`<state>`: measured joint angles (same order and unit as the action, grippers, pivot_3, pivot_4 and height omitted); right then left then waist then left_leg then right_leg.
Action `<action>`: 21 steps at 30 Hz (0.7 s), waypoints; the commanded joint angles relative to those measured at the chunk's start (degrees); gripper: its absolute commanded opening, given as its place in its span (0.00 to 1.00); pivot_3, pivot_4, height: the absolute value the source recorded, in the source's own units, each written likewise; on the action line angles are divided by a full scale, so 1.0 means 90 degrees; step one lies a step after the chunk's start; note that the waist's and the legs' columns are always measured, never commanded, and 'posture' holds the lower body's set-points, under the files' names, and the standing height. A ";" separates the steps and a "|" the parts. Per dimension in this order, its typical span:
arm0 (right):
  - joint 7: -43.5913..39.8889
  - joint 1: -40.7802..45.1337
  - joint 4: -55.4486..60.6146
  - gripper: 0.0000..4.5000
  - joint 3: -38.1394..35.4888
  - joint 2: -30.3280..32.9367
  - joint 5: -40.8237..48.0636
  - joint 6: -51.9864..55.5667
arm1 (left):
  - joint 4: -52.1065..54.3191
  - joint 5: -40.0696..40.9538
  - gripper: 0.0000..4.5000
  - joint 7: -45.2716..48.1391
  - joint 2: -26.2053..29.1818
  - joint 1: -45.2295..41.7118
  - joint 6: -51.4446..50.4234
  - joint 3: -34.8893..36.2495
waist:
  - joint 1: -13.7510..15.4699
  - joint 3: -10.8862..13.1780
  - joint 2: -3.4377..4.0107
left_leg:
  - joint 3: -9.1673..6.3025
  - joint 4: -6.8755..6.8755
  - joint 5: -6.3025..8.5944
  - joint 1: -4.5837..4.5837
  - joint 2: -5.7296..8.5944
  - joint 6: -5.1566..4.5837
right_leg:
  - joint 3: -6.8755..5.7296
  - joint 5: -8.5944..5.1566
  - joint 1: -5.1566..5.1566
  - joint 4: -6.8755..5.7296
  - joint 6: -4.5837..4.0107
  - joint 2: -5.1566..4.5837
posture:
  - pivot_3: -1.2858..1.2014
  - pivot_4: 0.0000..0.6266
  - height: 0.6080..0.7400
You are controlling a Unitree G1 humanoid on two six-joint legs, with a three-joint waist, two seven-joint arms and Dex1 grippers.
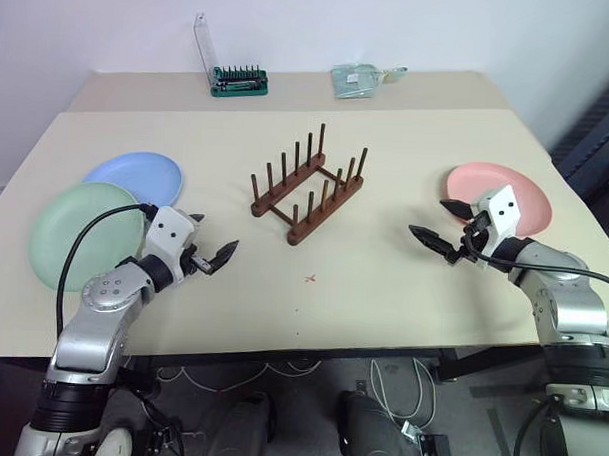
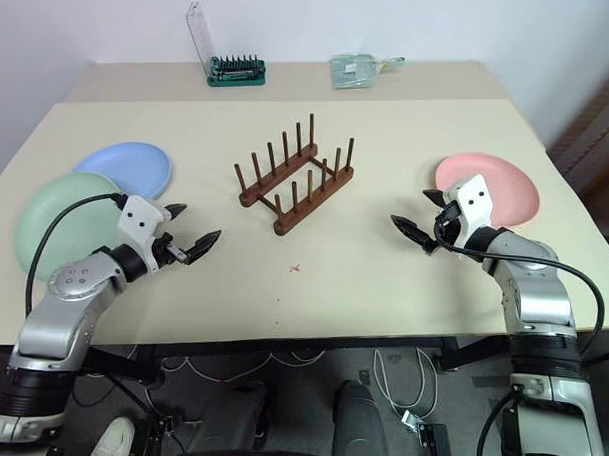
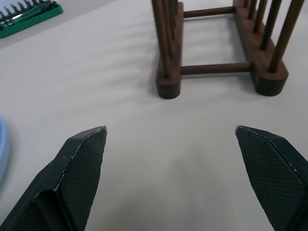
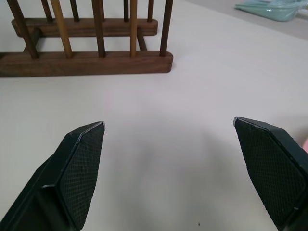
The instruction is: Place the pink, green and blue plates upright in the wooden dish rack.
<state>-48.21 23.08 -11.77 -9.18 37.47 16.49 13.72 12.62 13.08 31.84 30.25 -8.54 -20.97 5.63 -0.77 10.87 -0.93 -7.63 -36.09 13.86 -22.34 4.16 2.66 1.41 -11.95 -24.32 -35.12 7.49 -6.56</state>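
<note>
While both arms hang low over the near half of the table, the left gripper has its two black fingers spread wide with nothing between them, and the right gripper is just as widely parted and just as empty — neither touches a plate or the rack. Each points inward toward the middle of the table.

Between them, a little farther back, stands the wooden dish rack: dark brown, two parallel base rails joined by crossbars, rows of thin upright pegs, no plate in any slot. It sits at a slant to the table's edges.

On the robot's left the green plate lies flat near the table's edge, and the blue plate lies flat just behind it, its rim overlapped by the green one. The left gripper is just beside the green plate. On the robot's right the pink plate lies flat, partly behind the right gripper.

Pale beige and matte, the tabletop meets a second beige surface at the back, along a white wall — a green screwdriver-bit holder with a clear lid raised and a clear packet rest there.
</note>
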 commanded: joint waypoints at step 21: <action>0.0740 -0.0775 0.2327 0.98 0.0233 -0.0551 0.0307 0.1017 | -0.0577 -0.0870 0.98 0.0344 -0.0330 -0.0769 0.0173 -0.1838 | 0.0036 -0.0001 0.0002 | -0.0002 -0.0006 0.0000 -0.0002 0.0004 0.0000 | 0.0000 0.0000 0.0005 0.0002 0.0000 -0.0002 | 0.52 0.24 1.00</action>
<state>-42.61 16.45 5.70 -6.38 32.69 18.36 22.34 8.15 8.03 36.13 28.36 -14.48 -21.26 -7.99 -0.45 10.86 -0.92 -7.64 -36.15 13.86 -22.35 4.20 2.65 1.41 -11.95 -24.26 -35.08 7.50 -6.58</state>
